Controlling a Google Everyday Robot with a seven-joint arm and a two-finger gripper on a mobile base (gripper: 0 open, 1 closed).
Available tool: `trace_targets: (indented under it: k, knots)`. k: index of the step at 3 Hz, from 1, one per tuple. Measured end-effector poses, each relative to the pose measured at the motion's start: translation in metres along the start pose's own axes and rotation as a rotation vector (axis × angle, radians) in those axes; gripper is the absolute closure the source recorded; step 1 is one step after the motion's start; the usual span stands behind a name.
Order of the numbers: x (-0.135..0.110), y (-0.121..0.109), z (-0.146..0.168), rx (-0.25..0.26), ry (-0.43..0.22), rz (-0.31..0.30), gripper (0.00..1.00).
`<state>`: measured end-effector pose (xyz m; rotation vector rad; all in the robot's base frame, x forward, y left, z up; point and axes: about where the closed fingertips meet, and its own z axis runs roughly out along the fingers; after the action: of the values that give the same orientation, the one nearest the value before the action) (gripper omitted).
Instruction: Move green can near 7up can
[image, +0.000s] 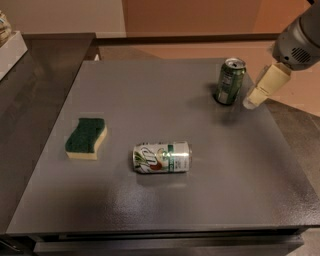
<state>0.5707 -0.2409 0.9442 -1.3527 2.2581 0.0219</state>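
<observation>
The green can (230, 81) stands upright near the far right of the grey table (150, 210). It is dark green with a silver top. The 7up can (162, 157) lies on its side near the table's middle front, white and silver with a green logo. My gripper (256, 96) hangs just right of the green can, a small gap away from it, with a cream finger (267, 84) pointing down and left.
A green and yellow sponge (87, 138) lies at the left of the table. A dark counter (45, 55) runs along the left. A white object (10, 47) sits at the far left edge.
</observation>
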Motion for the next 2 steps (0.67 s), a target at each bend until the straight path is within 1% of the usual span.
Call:
trace_targets:
  k: [1,2]
  knots:
    - [-0.013,-0.019,0.028,-0.028,-0.068,0.050,0.00]
    - [-0.025,-0.037,0.051,-0.042,-0.118,0.104,0.00]
